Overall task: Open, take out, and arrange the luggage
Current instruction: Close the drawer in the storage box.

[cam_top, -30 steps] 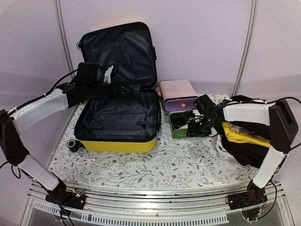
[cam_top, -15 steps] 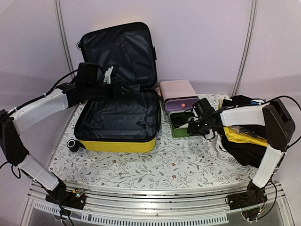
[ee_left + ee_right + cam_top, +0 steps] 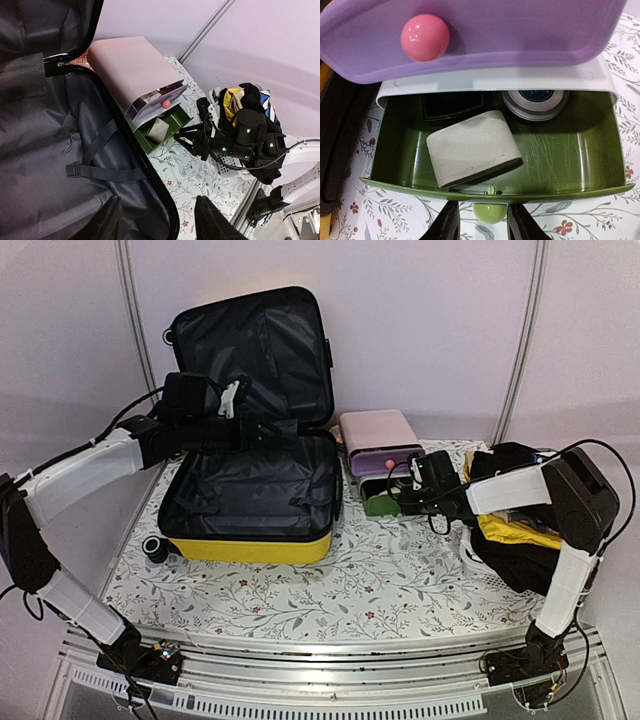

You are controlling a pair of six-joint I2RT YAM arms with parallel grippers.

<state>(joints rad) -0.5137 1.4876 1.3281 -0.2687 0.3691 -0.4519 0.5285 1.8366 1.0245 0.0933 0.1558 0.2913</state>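
Observation:
The luggage [image 3: 250,546], a yellow hard-shell case, lies open on the table with its lid leaning up against the back wall; its black lining [image 3: 60,130] and straps show. My left gripper [image 3: 290,428] hovers part open above the case, holding nothing. To the right stands a small drawer box [image 3: 375,428] with a pink top. My right gripper [image 3: 405,495] is at the box's pulled-out green drawer [image 3: 570,150], its fingers closing on either side of the green knob [image 3: 490,214].
The green drawer holds a grey rounded block [image 3: 470,147], a round tin [image 3: 535,102] and a black item [image 3: 452,105]. Above it is a purple drawer with a pink knob [image 3: 425,37]. A pile of yellow and black clothes [image 3: 520,530] fills the right edge.
My right gripper has moved back, pushing the green drawer partly in, and its jaws have narrowed around the knob. The left arm and the luggage have not moved.

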